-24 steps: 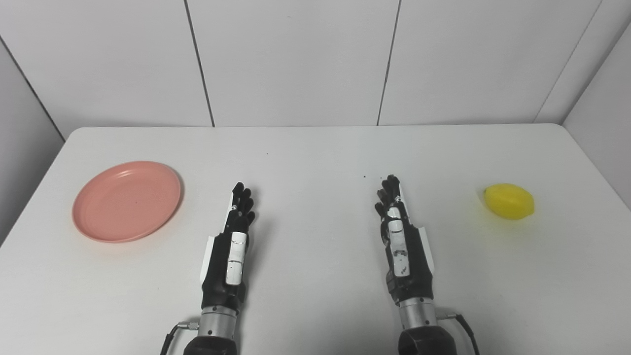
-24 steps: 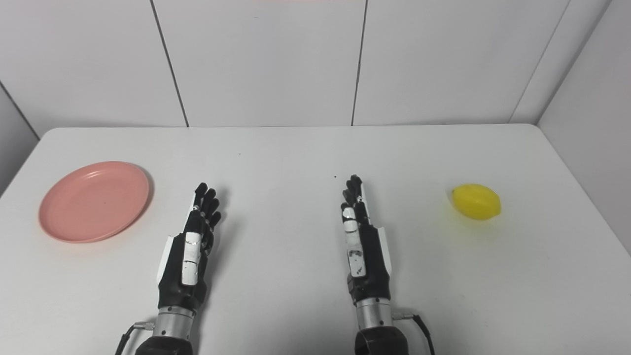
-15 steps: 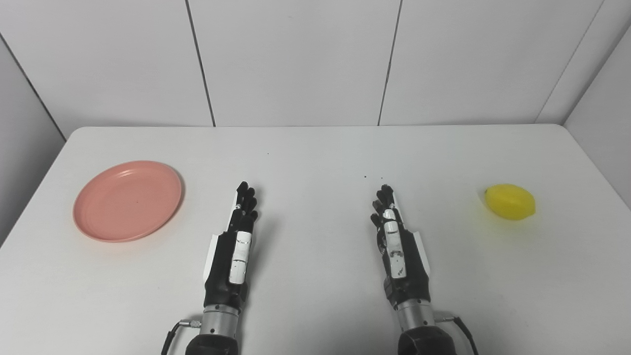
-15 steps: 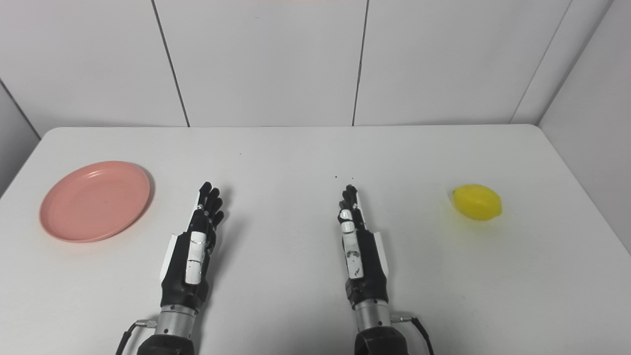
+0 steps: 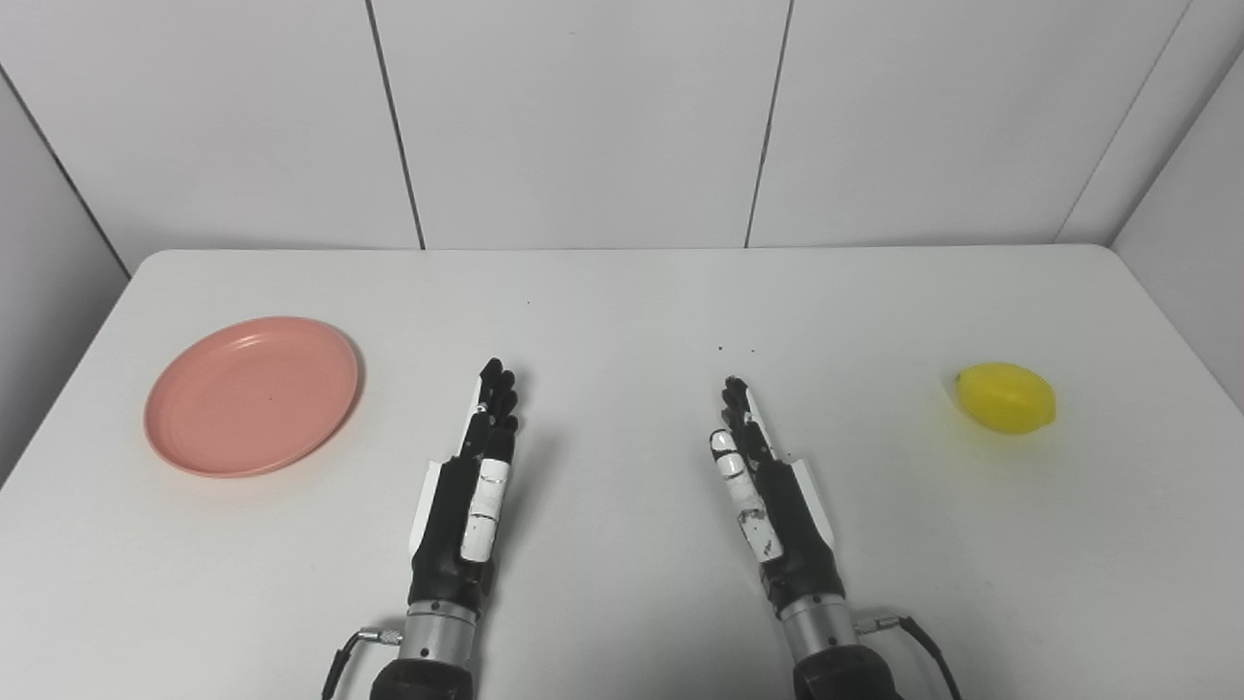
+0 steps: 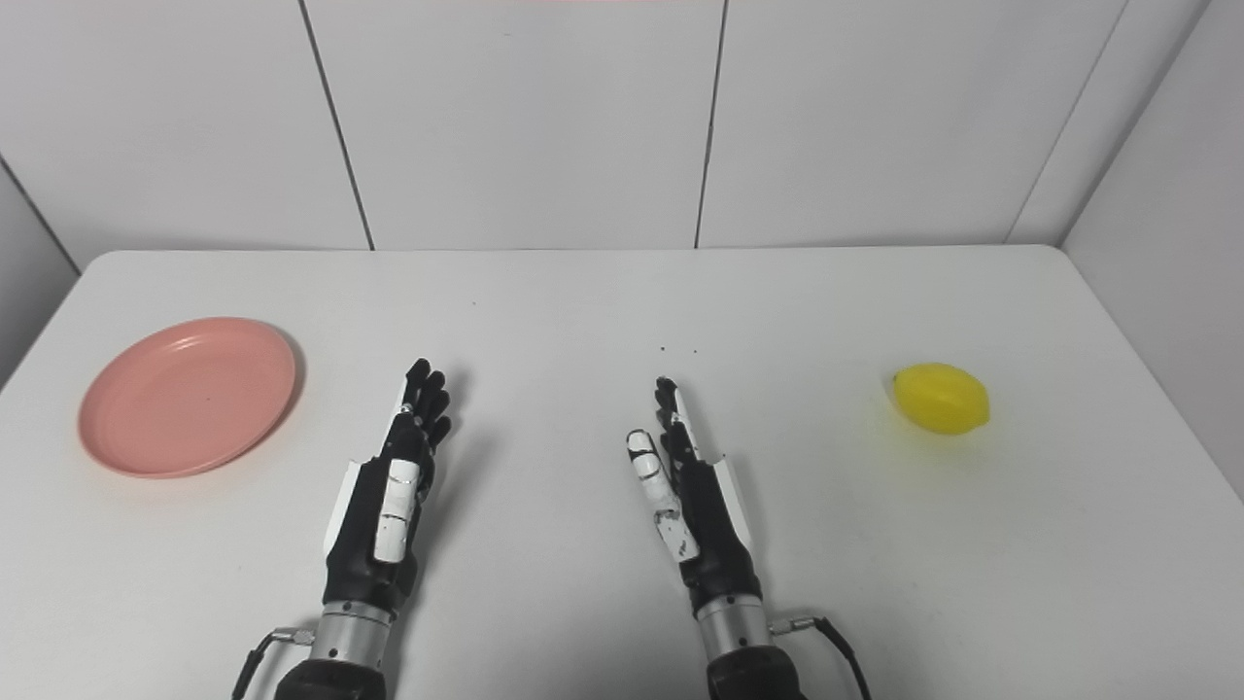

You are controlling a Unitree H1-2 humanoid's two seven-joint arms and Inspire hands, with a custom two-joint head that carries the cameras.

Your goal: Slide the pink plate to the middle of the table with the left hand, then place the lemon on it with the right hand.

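Tabletop: white, carrying two items. Plate: pink, lying flat near the left edge, nothing on it, well apart from both hands. Lemon: yellow, resting near the right edge, untouched, well apart from the plate. Left hand: over the near middle of the tabletop, fingers extended and pointing away, close together, holding nothing. Right hand: beside it, angled slightly leftward, fingers extended, thumb standing a little apart, holding nothing. Contact between either hand and the tabletop cannot be determined.
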